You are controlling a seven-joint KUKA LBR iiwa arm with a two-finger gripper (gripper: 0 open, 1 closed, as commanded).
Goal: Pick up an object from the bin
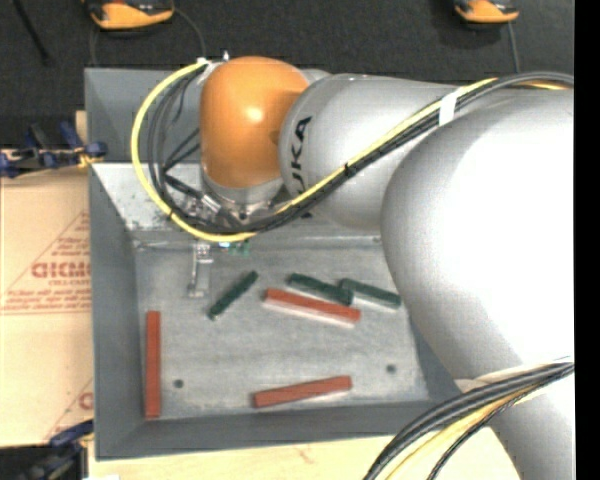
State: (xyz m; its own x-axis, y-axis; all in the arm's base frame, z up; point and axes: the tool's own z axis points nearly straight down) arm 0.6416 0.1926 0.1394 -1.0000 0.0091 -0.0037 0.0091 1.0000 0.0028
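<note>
My gripper (pixel 197 276) hangs under the orange wrist cover, low over the bin floor near the back left. Nothing shows in it. Just to its right lies a short dark green stick (pixel 232 294), set at a slant and apart from the gripper. Further right, a longer red stick (pixel 311 306) lies flat on the floor, also apart from the gripper.
Two more dark green sticks (pixel 318 287) (pixel 371 293) lie behind the red one. A red stick (pixel 153 364) runs along the left wall and another red stick (pixel 301 392) lies near the front wall. The arm covers the bin's right side.
</note>
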